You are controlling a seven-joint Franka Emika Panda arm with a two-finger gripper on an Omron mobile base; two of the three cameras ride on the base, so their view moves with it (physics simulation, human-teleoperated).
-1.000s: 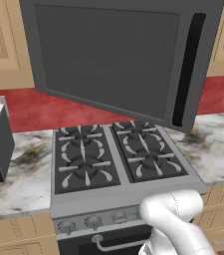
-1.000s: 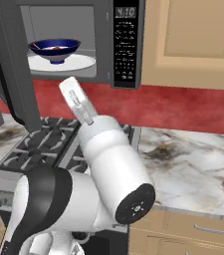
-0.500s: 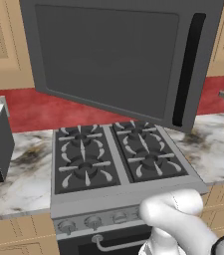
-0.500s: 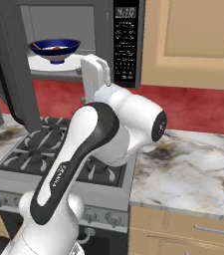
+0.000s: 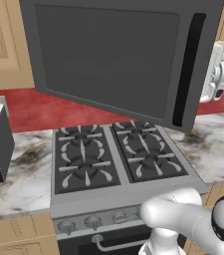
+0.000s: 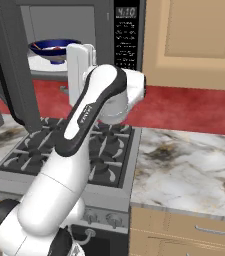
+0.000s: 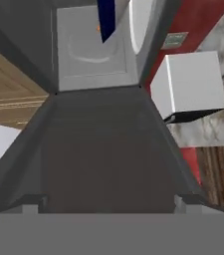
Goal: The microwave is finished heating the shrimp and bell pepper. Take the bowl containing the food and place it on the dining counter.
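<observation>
Above the stove (image 6: 79, 150), the microwave (image 6: 74, 35) stands with its door (image 5: 118, 60) swung partly open to the left. On its white turntable (image 6: 44, 64) sits the dark blue bowl (image 6: 54, 48), with something reddish just showing inside. The gripper (image 6: 80, 67) is raised beside the cavity mouth, just right of the bowl and about level with it, so the reach runs leftward and inward. Whether the fingers are parted or closed, I cannot tell.
</observation>
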